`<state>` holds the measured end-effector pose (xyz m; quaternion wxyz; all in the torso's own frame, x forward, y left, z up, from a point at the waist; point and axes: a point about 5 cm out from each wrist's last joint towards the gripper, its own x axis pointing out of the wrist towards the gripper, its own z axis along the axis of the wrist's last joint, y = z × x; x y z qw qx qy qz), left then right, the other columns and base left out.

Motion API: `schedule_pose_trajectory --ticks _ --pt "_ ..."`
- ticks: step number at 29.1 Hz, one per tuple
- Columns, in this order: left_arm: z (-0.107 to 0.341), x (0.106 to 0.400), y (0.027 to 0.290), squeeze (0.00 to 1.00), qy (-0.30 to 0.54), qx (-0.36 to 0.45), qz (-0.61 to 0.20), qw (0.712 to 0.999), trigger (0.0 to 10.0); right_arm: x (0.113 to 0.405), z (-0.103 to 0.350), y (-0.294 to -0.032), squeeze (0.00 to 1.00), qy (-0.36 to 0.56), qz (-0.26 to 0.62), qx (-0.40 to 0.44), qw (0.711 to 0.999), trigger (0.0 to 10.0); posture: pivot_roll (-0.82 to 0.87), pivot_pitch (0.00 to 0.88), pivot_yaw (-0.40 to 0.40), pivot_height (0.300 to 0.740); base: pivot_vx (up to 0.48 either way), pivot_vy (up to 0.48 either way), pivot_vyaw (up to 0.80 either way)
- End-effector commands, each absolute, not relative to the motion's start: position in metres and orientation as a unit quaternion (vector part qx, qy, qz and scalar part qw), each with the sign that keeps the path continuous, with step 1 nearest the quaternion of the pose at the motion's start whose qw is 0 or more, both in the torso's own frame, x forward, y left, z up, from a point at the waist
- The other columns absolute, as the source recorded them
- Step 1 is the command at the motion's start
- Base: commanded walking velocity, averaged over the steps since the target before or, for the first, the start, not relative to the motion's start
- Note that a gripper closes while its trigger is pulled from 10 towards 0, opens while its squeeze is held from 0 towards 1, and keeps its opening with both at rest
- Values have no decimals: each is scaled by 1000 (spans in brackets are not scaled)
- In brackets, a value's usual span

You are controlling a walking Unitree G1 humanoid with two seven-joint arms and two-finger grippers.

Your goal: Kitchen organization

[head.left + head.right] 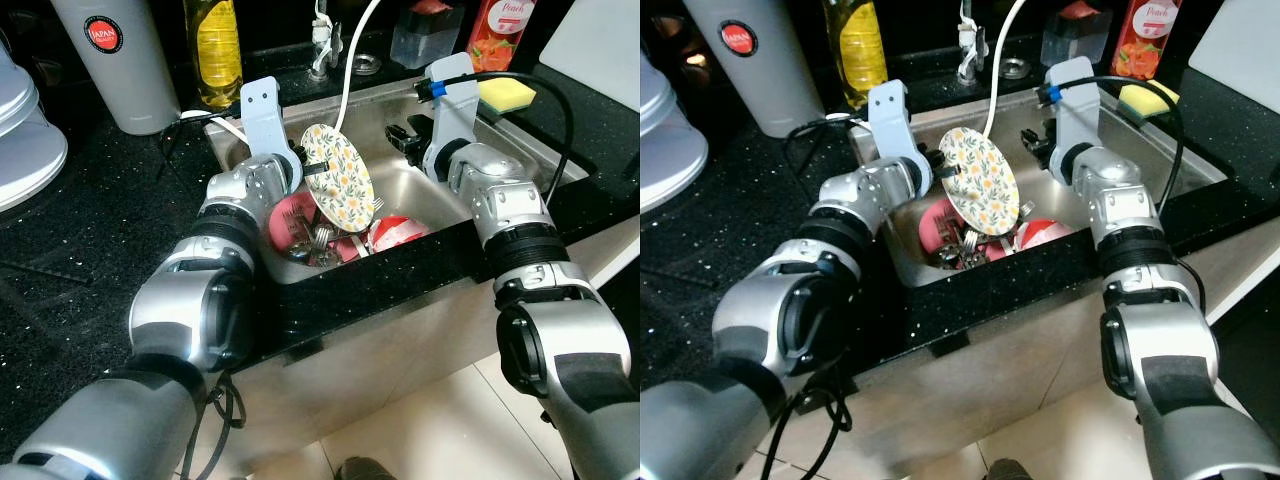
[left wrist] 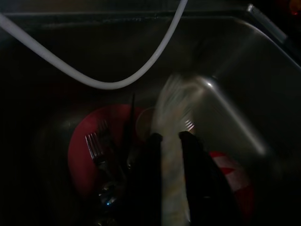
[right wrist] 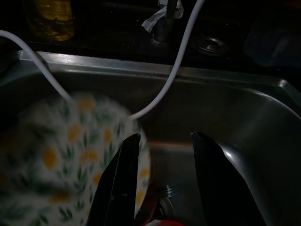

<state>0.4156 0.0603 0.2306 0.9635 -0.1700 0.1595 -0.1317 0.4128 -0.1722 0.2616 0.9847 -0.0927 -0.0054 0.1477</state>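
Observation:
A round plate with yellow flowers and green leaves [image 1: 340,178] stands on edge above the steel sink [image 1: 440,190]. My left gripper [image 1: 305,165] is shut on its rim, and the plate [image 2: 174,141] shows edge-on between the black fingers [image 2: 150,155]. My right gripper [image 1: 405,138] hovers open over the sink's right half, close beside the plate [image 3: 70,155], touching nothing. Down in the basin lie a red plate [image 1: 290,225], forks [image 1: 318,240] and a red and white dish [image 1: 400,232].
A white hose [image 1: 350,60] hangs from the tap [image 1: 322,45] into the sink. Behind stand an oil bottle [image 1: 216,50], a white canister [image 1: 120,60], a yellow sponge [image 1: 506,95] and a red Peach pack [image 1: 500,30]. White dishes [image 1: 25,140] sit at the counter's left.

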Motion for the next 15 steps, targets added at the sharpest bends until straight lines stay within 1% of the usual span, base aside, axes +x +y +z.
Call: schedule_pose_trajectory --ticks 1,3,7,8,10,12,14,15 --pt "238 417 59 1000 147 -167 -141 965 10000 413 257 -172 0 3 143 -88 986 10000 -74 11 22 740 0 0 0" --pt "246 419 60 1000 126 -155 -154 968 10000 414 262 -171 0 -8 140 -83 987 10000 -62 12 16 740 0 0 0" --pt "258 421 67 1000 98 -165 -166 967 10000 414 270 -170 0 -27 138 -77 987 10000 -53 14 12 740 0 0 0" --pt "264 423 73 0 80 -146 -155 974 10000 414 274 -170 0 -36 135 -81 987 10000 -43 19 8 740 0 0 0" --pt "278 425 87 0 40 -86 -116 989 10000 414 280 -169 0 -51 133 -84 986 10000 -38 25 8 740 0 0 0" --pt "287 426 99 0 16 -35 -84 996 10000 413 284 -170 0 -60 134 -92 985 10000 -30 29 7 740 0 0 0" --pt "298 420 126 0 -13 11 -18 1000 10000 413 287 -177 0 -64 121 -119 983 10000 -10 40 9 740 0 0 0" --pt "303 412 147 0 -28 24 28 999 10000 412 290 -182 0 -73 112 -120 984 10000 0 45 9 740 0 0 0"
